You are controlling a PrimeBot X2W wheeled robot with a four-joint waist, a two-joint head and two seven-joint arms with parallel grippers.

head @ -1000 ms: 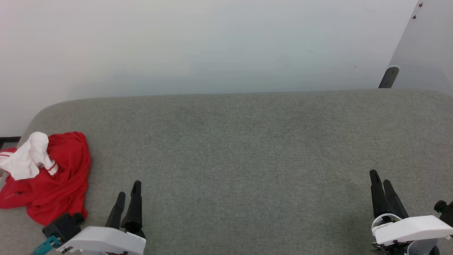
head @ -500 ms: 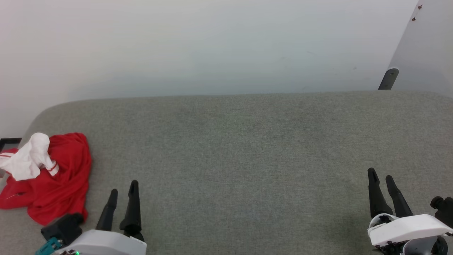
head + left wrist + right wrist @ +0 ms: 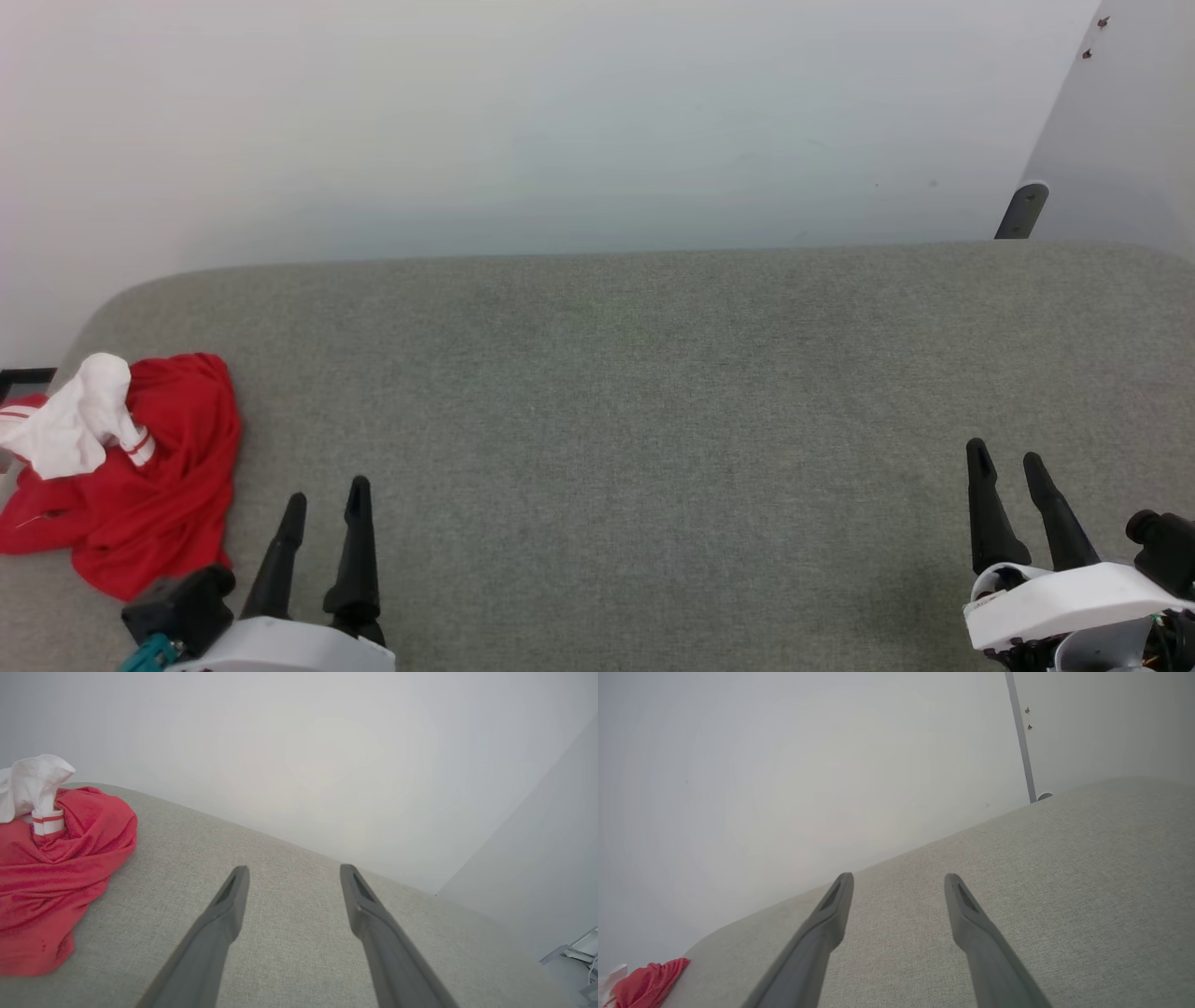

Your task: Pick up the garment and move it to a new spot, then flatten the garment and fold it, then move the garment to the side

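Plainly, the crumpled red-and-white jersey garment [image 3: 140,485] lay just left of the spread, empty left gripper [image 3: 328,489], while the spread right gripper [image 3: 1005,451] hung well apart across the grey fabric surface [image 3: 653,420].

Crumpled red garment [image 3: 140,485] with white sleeve bunched on top, far left edge.

Prob. a bare test rm or lab: grey fabric-covered surface [image 3: 653,373] w/ rounded corner, plain white wall [image 3: 560,121] behind, pale panel [image 3: 1139,121] at right w/ screws [image 3: 1086,54] & dark bracket [image 3: 1022,210].
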